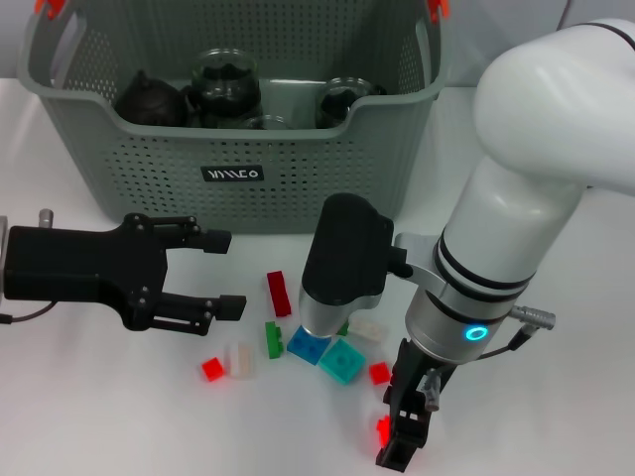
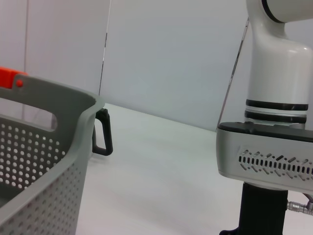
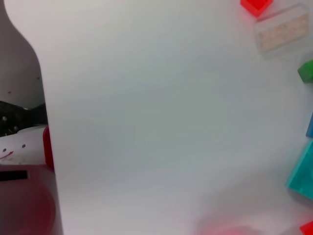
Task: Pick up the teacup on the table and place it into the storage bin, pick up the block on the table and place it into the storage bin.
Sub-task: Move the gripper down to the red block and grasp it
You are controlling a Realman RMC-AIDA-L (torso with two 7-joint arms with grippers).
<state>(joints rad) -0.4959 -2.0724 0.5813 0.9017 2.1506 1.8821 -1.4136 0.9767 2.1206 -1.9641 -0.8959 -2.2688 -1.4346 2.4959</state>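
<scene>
Your right tool was open low over the bench beside a small red block; a loose pinch would risk dropping it before the storage bin. Your left tool sat wide, empty.

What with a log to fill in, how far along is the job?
Seemingly done: glass vessels sit in the storage bin, no teacup on the table. In hand: the right gripper is low beside a red block; the left gripper hangs open before the bin. Left: blocks such as the teal block lie outside.
</scene>
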